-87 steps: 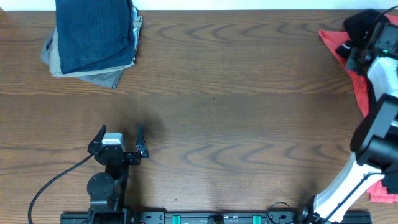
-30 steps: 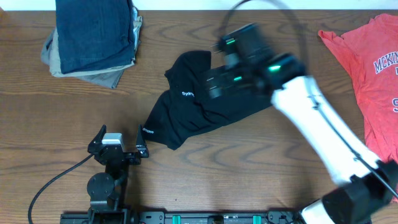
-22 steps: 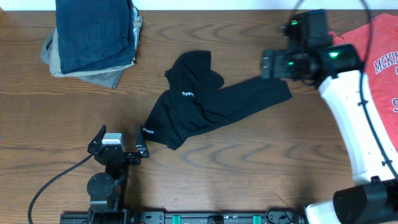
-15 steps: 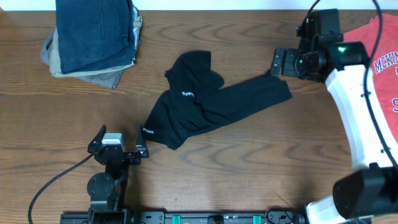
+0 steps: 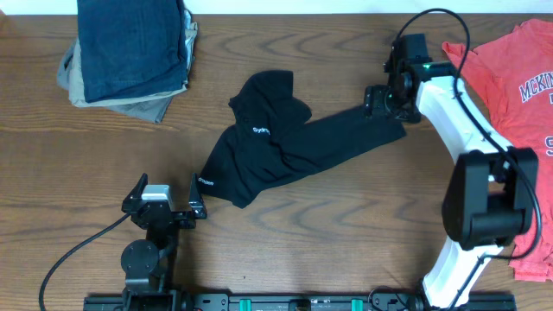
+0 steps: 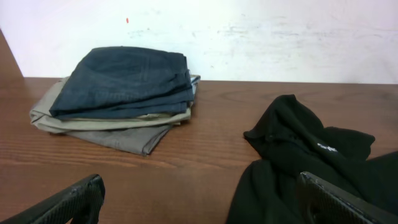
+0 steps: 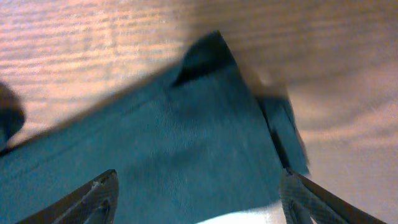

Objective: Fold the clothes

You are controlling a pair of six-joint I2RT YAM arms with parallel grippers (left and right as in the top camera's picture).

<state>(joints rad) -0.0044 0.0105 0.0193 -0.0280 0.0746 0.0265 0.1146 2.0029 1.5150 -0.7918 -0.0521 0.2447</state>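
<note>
Since the black T-shirt [image 5: 285, 142] lies bunched rather than flat, we judge that folding has not yet begun. The table [image 5: 346, 259] bears everything noted here.

The black T-shirt sits mid-table, crumpled toward its left end, with one strip drawn out to the right. We judge that this stretch suits a spreading pull from that end. The coral-red T-shirt [image 5: 510, 95] lies at the right edge, partly out of frame and well apart from the black one, apparently awaiting its turn. A folded stack, dark blue jeans [image 5: 134, 43] on a khaki garment [image 5: 130, 104], rests at the far left corner, away from the work.

The right gripper [image 5: 378, 102] is at the black shirt's right end, its jaws apart above the cloth, with nothing clamped. The left gripper [image 5: 167, 183] rests near the front edge, just beside the shirt's lower-left tip, jaws wide apart and empty. Small white lettering [image 5: 259, 130] shows on the black shirt.

No containers are in view.
</note>
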